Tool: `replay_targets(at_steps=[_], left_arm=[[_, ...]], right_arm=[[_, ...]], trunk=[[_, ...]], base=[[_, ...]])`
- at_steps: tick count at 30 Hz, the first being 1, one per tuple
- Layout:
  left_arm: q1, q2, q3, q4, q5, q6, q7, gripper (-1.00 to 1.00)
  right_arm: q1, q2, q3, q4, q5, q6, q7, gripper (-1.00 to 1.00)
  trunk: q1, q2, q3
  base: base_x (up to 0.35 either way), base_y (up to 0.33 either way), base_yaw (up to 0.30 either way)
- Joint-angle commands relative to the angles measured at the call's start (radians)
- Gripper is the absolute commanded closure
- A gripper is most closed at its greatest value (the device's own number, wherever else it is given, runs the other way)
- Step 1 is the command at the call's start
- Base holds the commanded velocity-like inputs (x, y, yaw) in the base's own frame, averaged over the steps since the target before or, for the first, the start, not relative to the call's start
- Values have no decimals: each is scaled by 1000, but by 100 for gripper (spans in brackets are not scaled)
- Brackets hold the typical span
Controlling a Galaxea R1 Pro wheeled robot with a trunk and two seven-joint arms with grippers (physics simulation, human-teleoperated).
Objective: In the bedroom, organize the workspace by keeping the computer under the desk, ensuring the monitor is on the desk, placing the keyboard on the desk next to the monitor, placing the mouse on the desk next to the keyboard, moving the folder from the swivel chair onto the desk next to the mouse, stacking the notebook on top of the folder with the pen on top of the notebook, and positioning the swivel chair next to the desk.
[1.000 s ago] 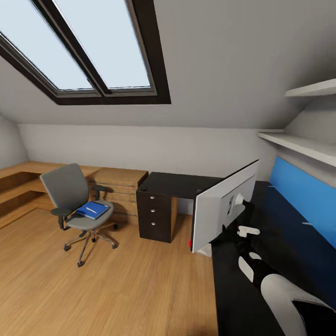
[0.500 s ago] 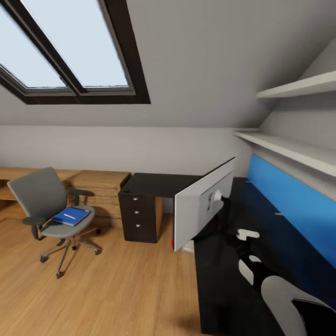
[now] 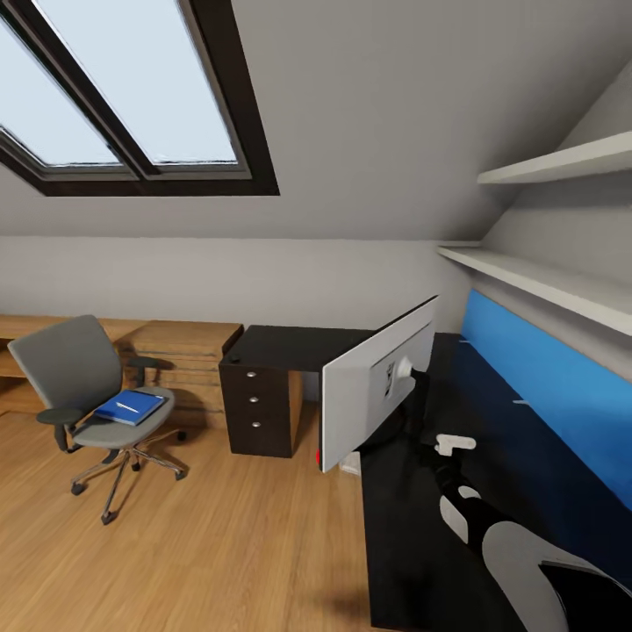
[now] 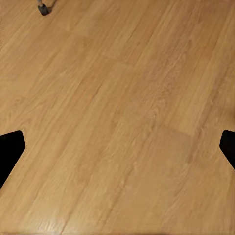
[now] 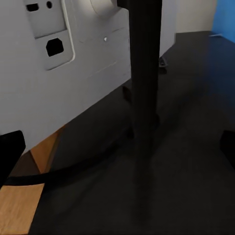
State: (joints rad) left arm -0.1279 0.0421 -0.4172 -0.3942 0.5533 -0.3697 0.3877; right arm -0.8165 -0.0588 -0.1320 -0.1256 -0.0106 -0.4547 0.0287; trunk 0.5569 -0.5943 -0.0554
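I have the wide flat monitor (image 3: 377,386), silver-white back toward me, standing on its black stand on the glossy black L-shaped desk (image 3: 412,527), close to the desk's front edge. I judge that part of the job done, though it may want turning or sliding back. My right gripper (image 5: 117,142) sits just behind the stand post, its 2 dark fingertips (image 5: 10,147) spread wide at either side of the wrist picture and holding nothing. My left gripper (image 4: 117,142) points down at bare wood plank floor (image 4: 117,98), fingertips likewise spread apart and empty.

Well off to the left the grey padded swivel chair (image 3: 75,377) stands on its chrome star base, apart from the desk. The bright blue flat folder (image 3: 130,407) lies on its seat, with a thin white pen (image 3: 128,406) resting on top; whether the grey notebook is under the pen I cannot tell at this size.

What is left, as I read it: folder, notebook and pen must go to the desk and be stacked, and the chair rolled over beside the dark 3-knob drawer unit (image 3: 256,404). Keyboard and mouse I cannot find here. A pale corner under the monitor's lower edge may be the computer, but I cannot be sure.
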Motion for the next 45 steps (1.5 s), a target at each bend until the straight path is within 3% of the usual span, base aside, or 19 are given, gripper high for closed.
replay_targets(at_steps=[1, 12, 24, 38, 41, 45], left_arm=[[-1, 1, -8, -1, 7, -3, 7, -100], [-1, 1, -6, -1, 7, -2, 7, -100], [-1, 2, -6, -1, 7, -2, 8, -100], [-1, 3, 1, -33, 7, 6, 15, -100], [-3, 4, 17, -83, 8, 41, 13, -100], [-5, 5, 82, -222, 8, 241, 15, -100]], right_arm=[[-1, 1, -4, 1, -1, -3, 3, -100], [-1, 17, -6, 1, -3, -9, -3, -100], [-1, 33, -6, 1, -2, -9, -62, -100], [0, 28, -6, 0, -3, -17, -68, -100], [0, 27, -8, -1, -3, -14, -79, -100], [0, 19, -9, -2, -3, -2, -110, -100]], trunk=[[0, -2, -2], [0, -2, -2], [0, -2, -2], [0, -2, -2], [0, -2, -2], [0, -2, -2]], base=[[0, 0, 0], [0, -70, 0], [0, -5, 0], [0, 0, 0], [0, 0, 0], [0, 0, 0]])
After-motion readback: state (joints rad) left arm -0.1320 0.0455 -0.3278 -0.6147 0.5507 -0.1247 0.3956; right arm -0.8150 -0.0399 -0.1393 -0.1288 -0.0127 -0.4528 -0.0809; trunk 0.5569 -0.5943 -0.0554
